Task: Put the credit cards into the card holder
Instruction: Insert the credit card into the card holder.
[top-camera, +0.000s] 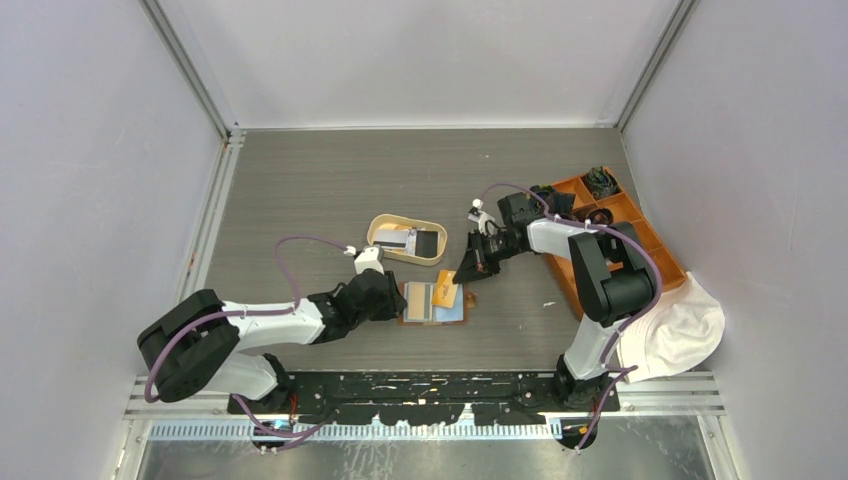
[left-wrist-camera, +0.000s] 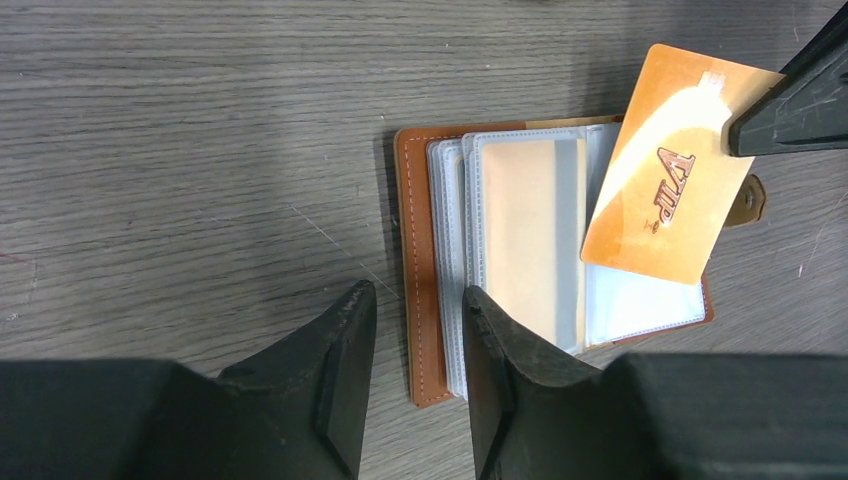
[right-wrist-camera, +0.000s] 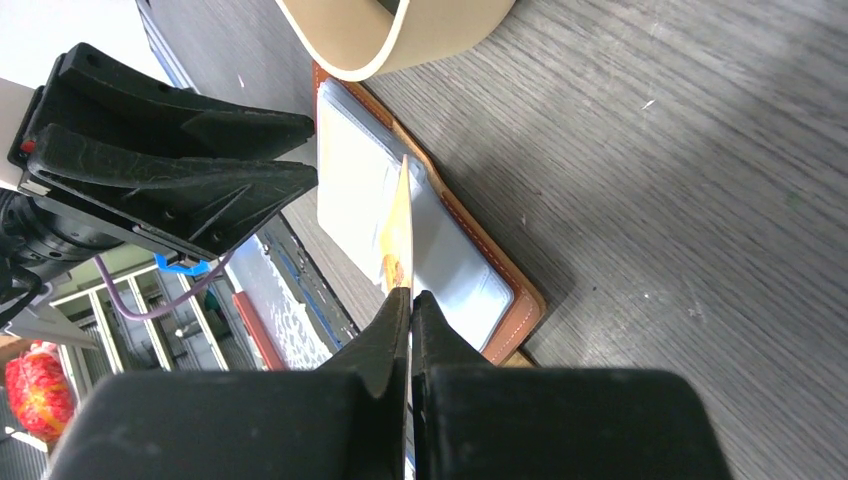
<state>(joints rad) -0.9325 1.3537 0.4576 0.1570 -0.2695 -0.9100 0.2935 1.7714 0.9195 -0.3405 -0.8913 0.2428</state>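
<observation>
The brown leather card holder (top-camera: 433, 303) lies open and flat, its clear sleeves (left-wrist-camera: 640, 300) facing up, and one sleeve holds a pale card (left-wrist-camera: 530, 240). My left gripper (left-wrist-camera: 415, 330) is open; its jaws straddle the holder's stitched left edge (left-wrist-camera: 418, 250), one finger on the table and the other over the sleeves. My right gripper (right-wrist-camera: 410, 295) is shut on an orange credit card (left-wrist-camera: 670, 200), held on edge and tilted over the holder's right half (right-wrist-camera: 505, 300). More credit cards (top-camera: 400, 240), a pale one and a black one, lie in the cream tray.
The cream oval tray (top-camera: 376, 226) sits just behind the holder. An orange compartmented box (top-camera: 660, 240) with small items stands at the right, and a white cloth (top-camera: 680, 330) lies in front of it. Grey walls enclose the table on three sides.
</observation>
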